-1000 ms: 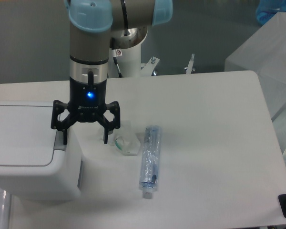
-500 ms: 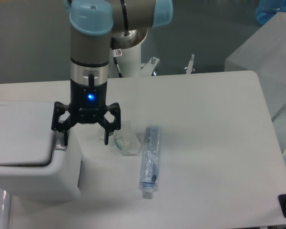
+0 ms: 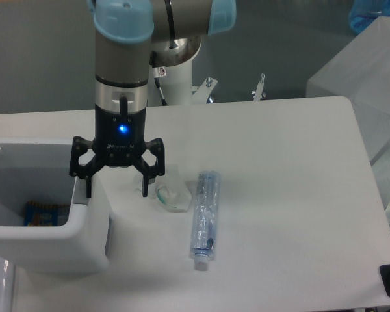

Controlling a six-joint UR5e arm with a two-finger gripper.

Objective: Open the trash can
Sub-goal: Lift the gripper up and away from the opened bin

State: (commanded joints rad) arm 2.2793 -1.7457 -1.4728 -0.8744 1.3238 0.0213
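One fixed cam only, set high at the table's point(image 3: 299, 195) near edge, looking down and across toward the arm's base at top centre of frame. Mid range: gripper point(image 3: 116, 185) sits left of centre, trash can point(image 3: 58, 244) cut off by left edge. No 2nd view to overlap

White table point(image 3: 299, 195) set against grey floor point(image 3: 39, 58); translucent plastic sheeting point(image 3: 364, 78) seen at right edge.

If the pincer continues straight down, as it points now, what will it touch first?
Most likely the trash can: the pincer points down over its right front edge, one finger at the grey push-button. Depth is hard to judge from this single view.
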